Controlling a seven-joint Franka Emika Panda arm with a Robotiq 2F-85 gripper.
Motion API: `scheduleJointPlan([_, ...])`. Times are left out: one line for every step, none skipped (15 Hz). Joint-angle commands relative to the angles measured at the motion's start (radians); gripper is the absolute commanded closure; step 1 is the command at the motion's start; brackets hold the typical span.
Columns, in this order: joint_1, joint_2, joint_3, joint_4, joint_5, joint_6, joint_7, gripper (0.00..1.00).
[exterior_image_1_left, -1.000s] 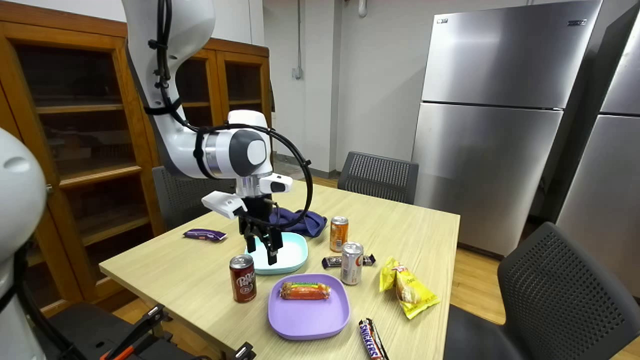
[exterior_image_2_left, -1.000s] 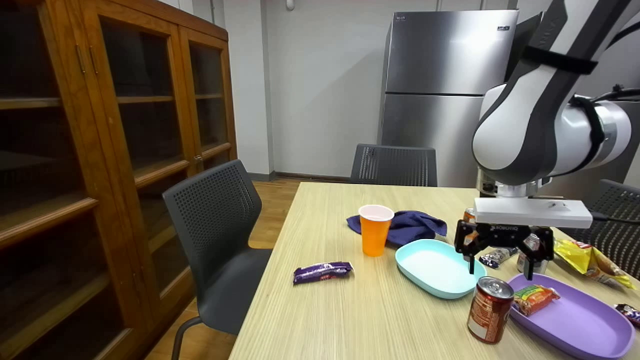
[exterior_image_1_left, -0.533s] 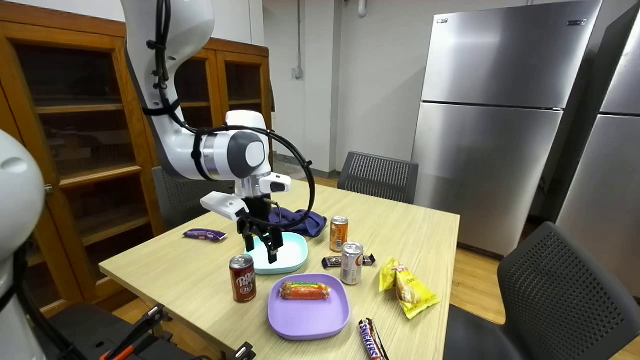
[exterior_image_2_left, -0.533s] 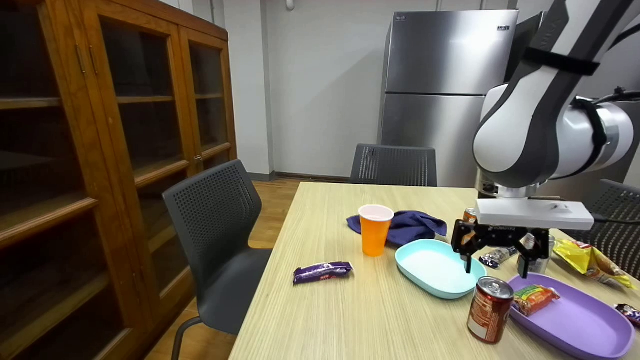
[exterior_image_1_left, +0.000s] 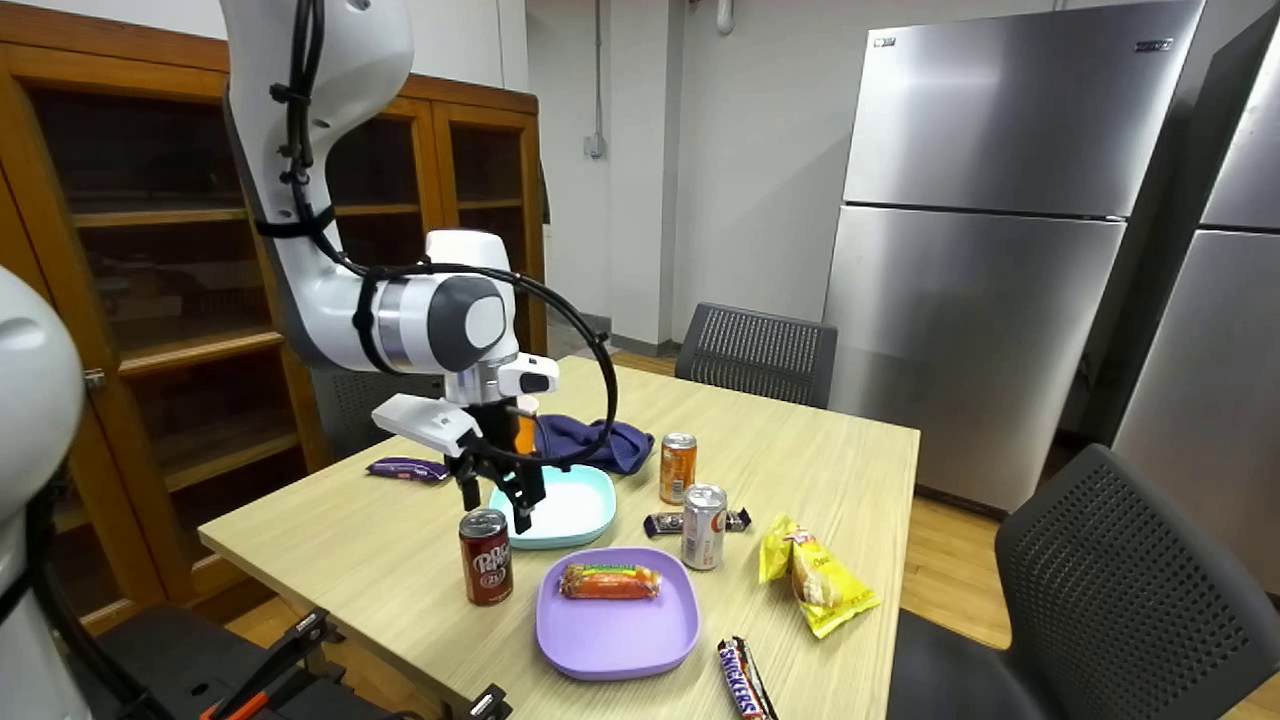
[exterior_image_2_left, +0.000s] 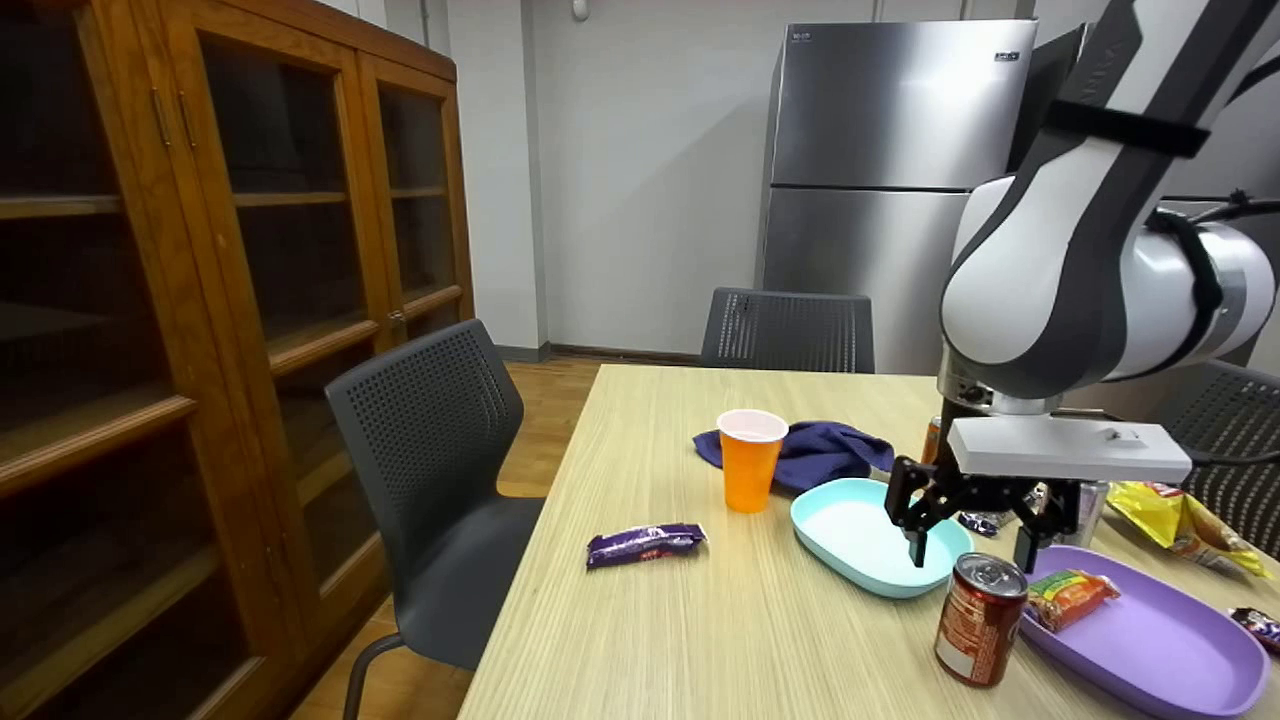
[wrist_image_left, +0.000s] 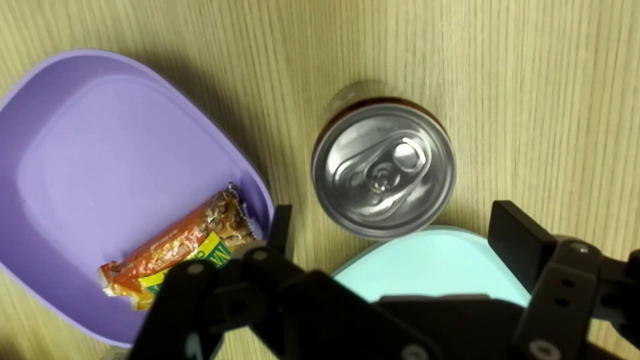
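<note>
The dark red Dr Pepper can (exterior_image_1_left: 487, 560) stands upright on the table (exterior_image_2_left: 620, 640), pull-tab up, and the gripper (exterior_image_2_left: 972, 552) hangs near its top, fingers (wrist_image_left: 517, 240) spread wide! In the wrist view the lid (wrist_image_left: 384, 170) sits partly framed between them. Close by, the turquoise plate (exterior_image_1_left: 575, 510) on one side, the purple plate (exterior_image_1_left: 618, 652) on another, a red-wrapped snack (exterior_image_1_left: 610, 582) inside. Further out now: a silver can (exterior_image_1_left: 704, 528), upright, a dark-wrapped bar (exterior_image_1_left: 664, 523) lying behind it, an orange can (exterior_image_1_left: 678, 468) standing beyond. Over towards the edge, a yellow bag (exterior_image_1_left: 822, 585), and a Snickers bar (exterior_image_1_left: 740, 680) nearer the purple plate. Across the table, an orange cup (exterior_image_2_left: 750, 468) stands just beside a navy cloth (exterior_image_2_left: 830, 455), a purple-wrapped bar (exterior_image_2_left: 646, 545) lying apart.
</note>
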Motion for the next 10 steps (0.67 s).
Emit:
scheduleJointPlan([-0.019, -0.046, 0.025, -0.06, 0.014, 0.029, -0.06, 0.0])
scheduleJointPlan([-0.017, -0.049, 0.024, -0.069, 0.011, 0.035, -0.065, 0.0])
scheduleJointPlan([-0.013, -0.052, 0.017, -0.077, 0.005, 0.039, -0.066, 0.0])
scheduleJointPlan([-0.014, -0.056, 0.016, -0.083, 0.005, 0.042, -0.072, 0.0])
scheduleJointPlan([-0.016, -0.059, 0.016, -0.09, 0.007, 0.046, -0.077, 0.0])
scheduleJointPlan([-0.018, -0.061, 0.018, -0.095, 0.01, 0.051, -0.082, 0.0])
scheduleJointPlan([-0.021, -0.061, 0.022, -0.098, 0.014, 0.054, -0.088, 0.0])
scheduleJointPlan([-0.022, -0.061, 0.023, -0.101, 0.015, 0.057, -0.093, 0.0])
scheduleJointPlan([-0.023, -0.062, 0.024, -0.102, 0.016, 0.058, -0.096, 0.0])
scheduleJointPlan([-0.021, -0.063, 0.022, -0.104, 0.013, 0.06, -0.098, 0.0])
